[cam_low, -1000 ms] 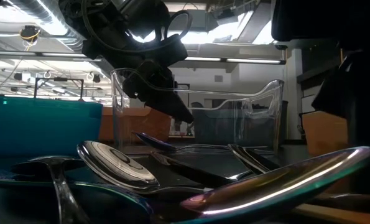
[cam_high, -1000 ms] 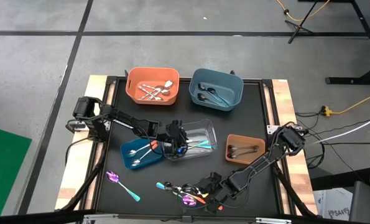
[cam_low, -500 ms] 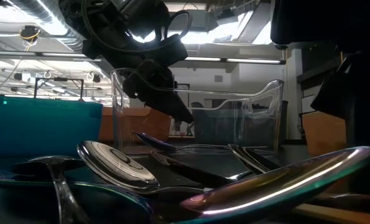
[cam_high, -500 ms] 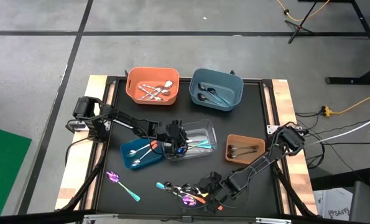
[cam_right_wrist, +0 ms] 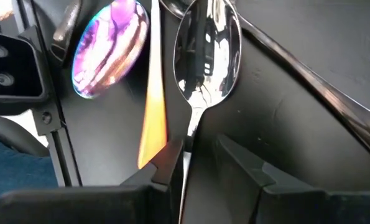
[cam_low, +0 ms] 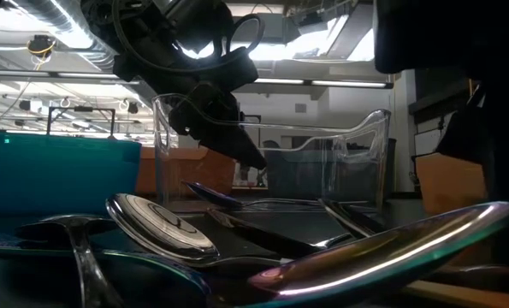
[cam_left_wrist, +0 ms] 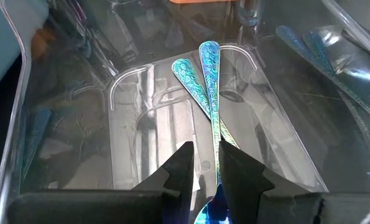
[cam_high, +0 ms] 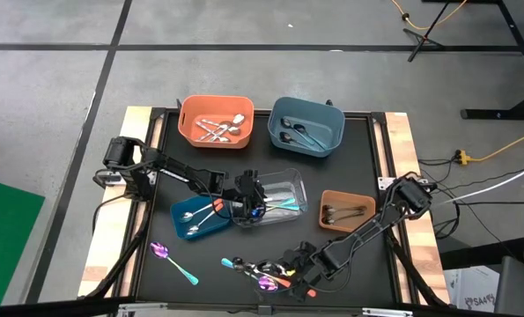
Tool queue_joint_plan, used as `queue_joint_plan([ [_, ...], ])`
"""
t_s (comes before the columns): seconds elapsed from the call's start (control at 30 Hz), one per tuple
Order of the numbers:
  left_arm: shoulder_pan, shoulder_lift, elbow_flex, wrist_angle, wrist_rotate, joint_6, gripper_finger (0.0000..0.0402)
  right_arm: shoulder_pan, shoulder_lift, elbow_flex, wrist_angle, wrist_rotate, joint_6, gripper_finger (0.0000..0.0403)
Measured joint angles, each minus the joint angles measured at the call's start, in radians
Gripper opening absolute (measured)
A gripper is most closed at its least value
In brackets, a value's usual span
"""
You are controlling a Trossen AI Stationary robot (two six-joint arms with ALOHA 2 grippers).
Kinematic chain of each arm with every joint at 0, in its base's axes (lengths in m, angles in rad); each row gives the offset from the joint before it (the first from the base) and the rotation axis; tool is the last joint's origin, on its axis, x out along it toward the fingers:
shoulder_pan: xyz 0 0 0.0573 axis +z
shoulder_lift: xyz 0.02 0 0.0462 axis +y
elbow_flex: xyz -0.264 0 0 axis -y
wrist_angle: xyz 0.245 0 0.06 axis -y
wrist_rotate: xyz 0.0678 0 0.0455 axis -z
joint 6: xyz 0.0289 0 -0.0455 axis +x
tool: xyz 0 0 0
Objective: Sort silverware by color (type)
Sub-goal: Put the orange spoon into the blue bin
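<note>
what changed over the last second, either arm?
Very little. The right gripper sits at the near pile, its fingers either side of a silver spoon's handle; in the low view the dark arm at the right edge shifted slightly. The left gripper stayed over the clear bin, holding nothing. Bins and loose silverware did not move.

Both arms: matte black jointed links with black cabling; each end effector carries two dark angular fingers (cam_left_wrist: 186, 171).

Overhead, table-level and left wrist cameras share the clear bin (cam_high: 275, 195).
</note>
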Motion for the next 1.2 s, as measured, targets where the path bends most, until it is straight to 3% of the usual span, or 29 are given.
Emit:
queue_joint_plan([
  [0.63,0.0,0.0,0.0,0.0,0.0,0.0,0.0069,-0.037,-0.026,0.009,-0.134,-0.139,-0.026,0.0091],
  [0.87,0.0,0.0,0.001,0.0,0.0,-0.022,0.0069,-0.036,-0.026,0.038,-0.252,-0.148,-0.02,0.0091],
  [1.2,0.0,0.0,0.001,0.0,0.0,-0.024,0.0069,-0.036,-0.026,0.035,-0.267,-0.141,-0.014,0.0074],
])
